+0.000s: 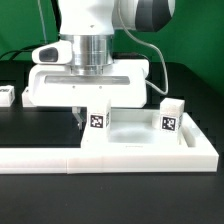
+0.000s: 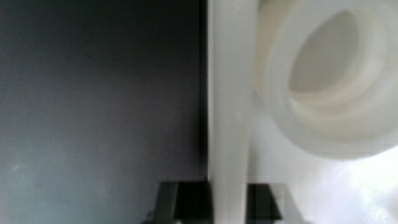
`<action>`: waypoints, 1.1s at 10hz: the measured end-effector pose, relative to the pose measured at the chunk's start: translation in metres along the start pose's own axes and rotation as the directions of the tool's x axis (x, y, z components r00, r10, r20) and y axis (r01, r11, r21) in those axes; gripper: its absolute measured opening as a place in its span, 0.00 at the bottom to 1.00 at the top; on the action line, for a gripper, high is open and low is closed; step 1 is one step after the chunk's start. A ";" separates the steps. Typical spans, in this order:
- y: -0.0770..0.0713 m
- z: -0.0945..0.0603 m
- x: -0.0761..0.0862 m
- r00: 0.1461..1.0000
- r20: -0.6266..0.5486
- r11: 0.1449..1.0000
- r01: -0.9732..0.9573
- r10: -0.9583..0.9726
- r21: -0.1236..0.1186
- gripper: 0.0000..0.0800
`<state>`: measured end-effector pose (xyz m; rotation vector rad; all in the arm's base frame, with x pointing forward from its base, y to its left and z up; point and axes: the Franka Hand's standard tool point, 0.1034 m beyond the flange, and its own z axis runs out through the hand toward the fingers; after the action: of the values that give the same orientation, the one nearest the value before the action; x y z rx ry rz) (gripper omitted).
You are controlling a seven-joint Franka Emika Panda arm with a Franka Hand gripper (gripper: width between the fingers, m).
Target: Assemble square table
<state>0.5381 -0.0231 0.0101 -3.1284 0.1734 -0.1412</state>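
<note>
Black table [image 1: 25, 125], tagged tabletop [image 1: 135, 132]; wrist view: jaws pinch its rim [image 2: 228, 100]

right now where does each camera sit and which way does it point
exterior view: off the arm, low, facing it across the black table; looks at the tabletop and a tagged leg; shows the arm and gripper.
wrist view: on the wrist, looking along the fingers at a thin white wall, likely the tabletop's rim, very close; only dark fingertips show.
shared: the gripper and the tabletop it is shut on.
</note>
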 end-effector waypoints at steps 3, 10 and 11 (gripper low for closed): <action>0.001 0.000 0.000 1.000 0.000 1.000 0.026 -0.026 -0.001 0.07; 0.011 -0.002 0.006 0.913 0.001 0.913 0.407 -0.407 -0.031 0.07; 0.013 -0.003 0.007 0.884 0.003 0.884 0.467 -0.467 -0.037 0.07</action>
<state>0.5433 -0.0366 0.0135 -3.1363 -0.5928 -0.1482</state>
